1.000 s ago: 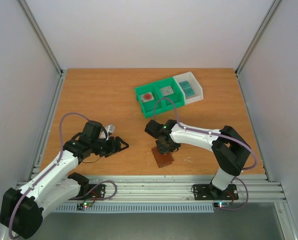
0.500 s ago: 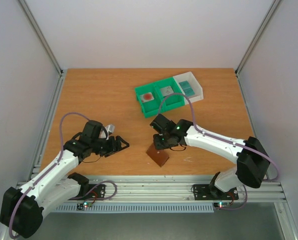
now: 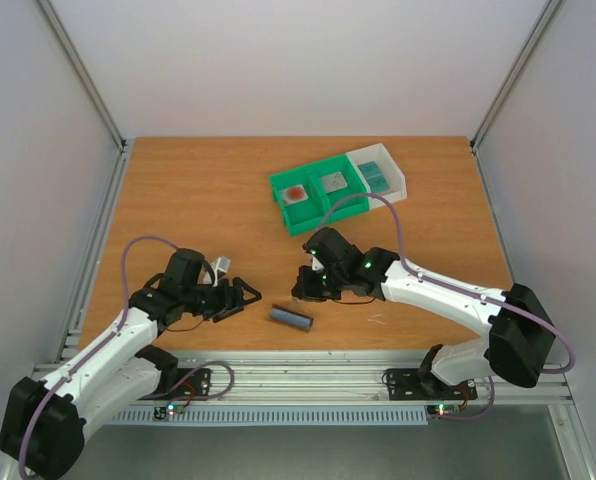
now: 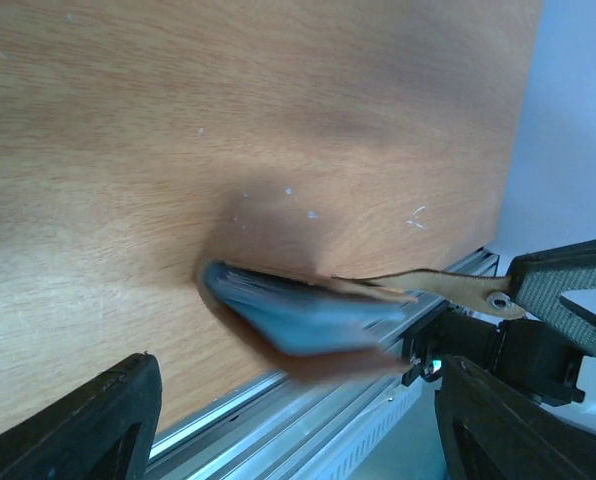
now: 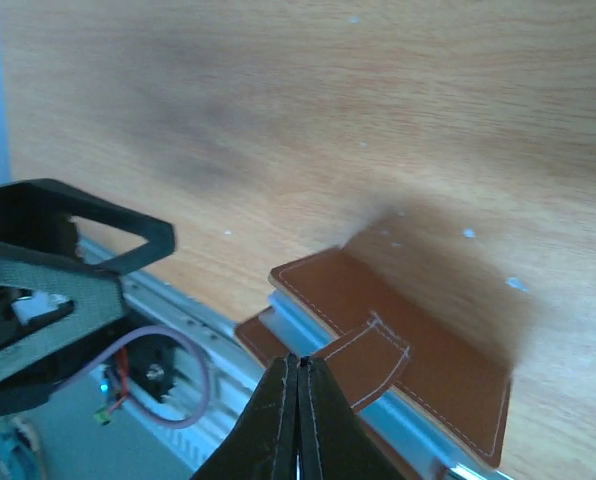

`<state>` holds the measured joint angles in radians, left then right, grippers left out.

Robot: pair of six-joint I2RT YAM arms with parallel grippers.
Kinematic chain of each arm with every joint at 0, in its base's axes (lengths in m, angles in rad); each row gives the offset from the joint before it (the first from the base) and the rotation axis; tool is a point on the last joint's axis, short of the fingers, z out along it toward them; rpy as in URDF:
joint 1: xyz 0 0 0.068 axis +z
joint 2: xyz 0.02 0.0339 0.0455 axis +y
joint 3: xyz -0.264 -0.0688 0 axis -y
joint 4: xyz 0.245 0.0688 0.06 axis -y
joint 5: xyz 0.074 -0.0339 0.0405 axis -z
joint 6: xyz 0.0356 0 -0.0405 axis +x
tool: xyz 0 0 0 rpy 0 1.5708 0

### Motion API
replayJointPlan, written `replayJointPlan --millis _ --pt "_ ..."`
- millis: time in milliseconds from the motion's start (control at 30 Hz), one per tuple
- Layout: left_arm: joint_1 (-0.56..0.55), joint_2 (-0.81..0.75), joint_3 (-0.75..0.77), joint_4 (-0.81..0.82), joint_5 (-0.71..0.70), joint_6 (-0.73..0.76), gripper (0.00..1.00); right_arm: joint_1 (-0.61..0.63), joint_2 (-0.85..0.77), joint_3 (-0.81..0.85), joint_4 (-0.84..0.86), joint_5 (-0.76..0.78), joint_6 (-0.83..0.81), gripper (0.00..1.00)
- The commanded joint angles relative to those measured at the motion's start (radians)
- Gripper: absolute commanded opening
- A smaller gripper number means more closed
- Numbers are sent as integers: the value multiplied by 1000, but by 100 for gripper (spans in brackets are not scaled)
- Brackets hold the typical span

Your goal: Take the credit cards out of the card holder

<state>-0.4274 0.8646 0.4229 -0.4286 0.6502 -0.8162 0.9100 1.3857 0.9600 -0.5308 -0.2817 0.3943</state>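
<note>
The brown leather card holder [image 5: 418,360] hangs tilted just above the table near its front edge, seen edge-on as a grey-blue strip [image 3: 290,319]. My right gripper [image 5: 300,368] is shut on its little brown tab [image 5: 373,352] and sits above and just behind it [image 3: 302,288]. My left gripper [image 3: 248,299] stands open to the left of the holder, with nothing between its fingers [image 4: 88,425]. The holder's grey-blue inner panel [image 4: 303,312] faces it, blurred. Teal credit cards [image 3: 377,177] lie in the white bin. Any cards inside the holder cannot be made out.
A green bin [image 3: 318,190] at the back holds a red-spotted tile [image 3: 296,193] and a grey square [image 3: 333,182]; the white bin [image 3: 393,180] adjoins it on the right. The table's front edge and metal rail [image 4: 308,410] run just below the holder.
The right gripper has carried the holder left by its tab, tipping it from flat brown side up to edge-on. The left gripper has opened wider.
</note>
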Motion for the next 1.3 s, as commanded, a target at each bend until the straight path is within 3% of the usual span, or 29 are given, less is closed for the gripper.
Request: replayJointPlan --millis 0,400,633,800,1267 --pt "-4 -38 -13 82 35 -36 75 7 -43 -4 86 -47 61 1" --pt "-4 -6 31 -15 -16 13 72 -22 -2 -5 -2 257 27 1" --pt "-4 62 27 39 -32 28 67 -115 11 -68 -36 272 -13 1" --pt "-4 155 -17 192 10 -22 63 -200 10 -133 -35 229 -46 1" --pt "-5 291 -68 392 4 -99 52 -241 18 -260 10 251 -41 1"
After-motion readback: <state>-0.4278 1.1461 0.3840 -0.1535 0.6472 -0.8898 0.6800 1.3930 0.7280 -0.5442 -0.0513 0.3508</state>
